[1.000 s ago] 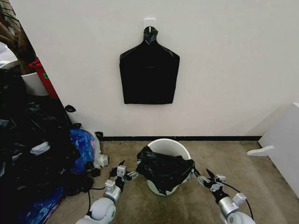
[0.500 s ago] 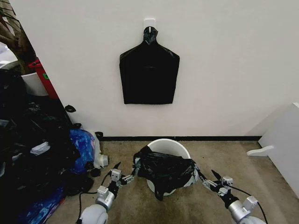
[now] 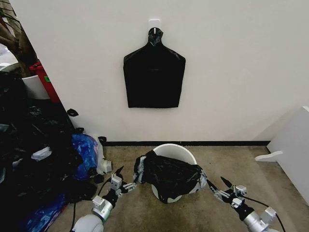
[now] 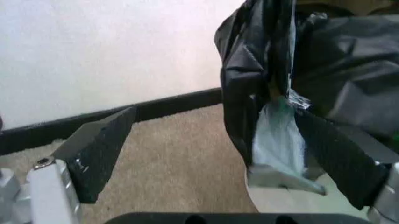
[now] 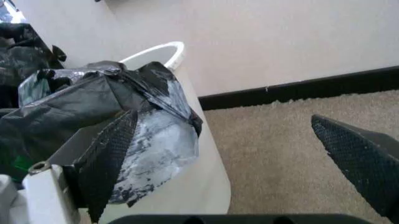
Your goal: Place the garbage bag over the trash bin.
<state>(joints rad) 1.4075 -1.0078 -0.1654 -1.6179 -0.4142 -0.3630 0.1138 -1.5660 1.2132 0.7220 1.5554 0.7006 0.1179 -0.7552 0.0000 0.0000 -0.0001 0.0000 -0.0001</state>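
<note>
Over on the left there's a big heap of black and blue bags [image 3: 38,164] piled on the floor against the wall. Next comes the left gripper [image 3: 121,181], low down just beside the trash bin [image 3: 175,151], its fingers spread apart and gripping nothing; in the left wrist view one finger [image 4: 339,156] sits right against the bag's edge. The garbage bag [image 3: 170,175] is draped over the front half of the white bin, crinkled and stretched across the rim, with the back of the rim still bare. On the wall above hangs a flat black bag pack [image 3: 154,77]. The right gripper [image 3: 223,187] is just beside the bin's other side, also splayed open and empty. Far right stands white box-shaped furniture [image 3: 292,145].
</note>
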